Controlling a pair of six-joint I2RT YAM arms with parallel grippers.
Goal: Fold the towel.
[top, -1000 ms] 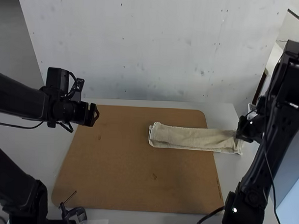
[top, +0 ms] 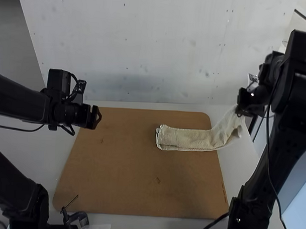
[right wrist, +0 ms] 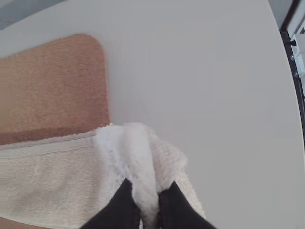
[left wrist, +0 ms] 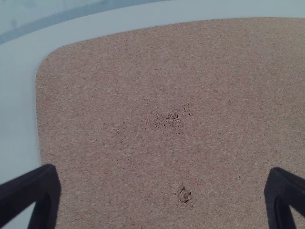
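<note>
While the left gripper (top: pixel 96 117) gapes, the right gripper (top: pixel 239 112) pinches a raised towel (top: pixel 185 139) end

Where the brown board (top: pixel 126 164) has its far left part, the left gripper hangs above it, jaws spread wide. Right of centre, toward the far side, the beige towel lies as a narrow folded strip, its long axis running left to right. Its left end rests flat on the board; the right end slants up past the board's right edge, over the pale tabletop (top: pixel 234 167), pointing right and far. There, the right gripper's jaws are closed on that end, bunching the cloth between them.
</note>
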